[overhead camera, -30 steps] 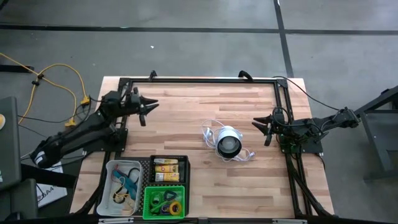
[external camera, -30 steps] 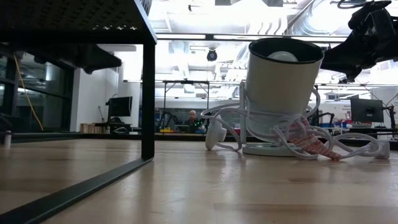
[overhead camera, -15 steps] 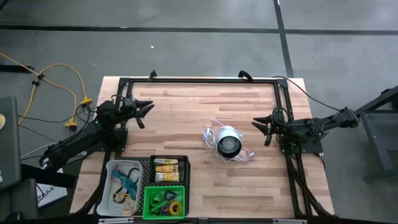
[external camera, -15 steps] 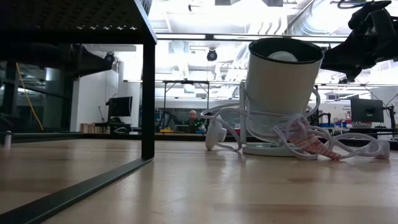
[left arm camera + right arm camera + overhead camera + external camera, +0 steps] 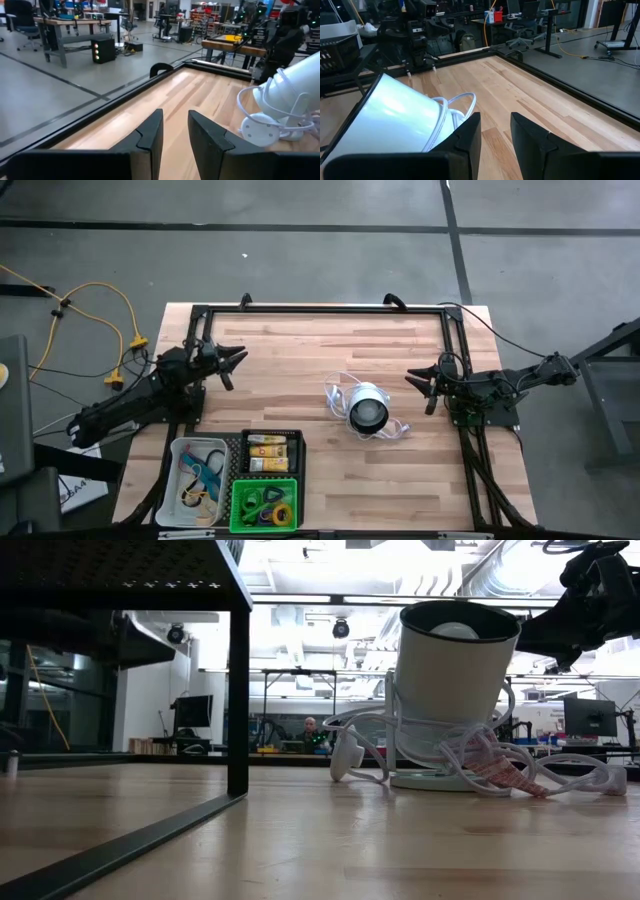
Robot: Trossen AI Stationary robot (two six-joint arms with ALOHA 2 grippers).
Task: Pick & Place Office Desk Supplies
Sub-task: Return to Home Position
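The office desk supplies lie in three trays at the table's near left. Yellow-and-white packs [image 5: 270,451] fill the black tray, coloured loops [image 5: 268,502] the green tray, and cords [image 5: 200,475] the clear tray. My left gripper [image 5: 238,363] [image 5: 175,125] hovers level over the table's left side. It is open with nothing between its fingers. My right gripper [image 5: 415,385] [image 5: 495,127] hovers at the right side. It is open too, empty, and points past the round white-and-black object [image 5: 367,410] [image 5: 400,120].
The white-and-black object [image 5: 455,680] stands mid-table on its base, its white cord [image 5: 520,770] looped around it. A black frame rail [image 5: 320,309] runs along the table's edges. Bare wood lies between the two grippers. A person [image 5: 312,735] sits far off in the room.
My left gripper has sunk and drawn back a little toward the table's near left, its arm swinging in toward the left edge. Its fingers keep the same gap. My right arm and the objects have kept still.
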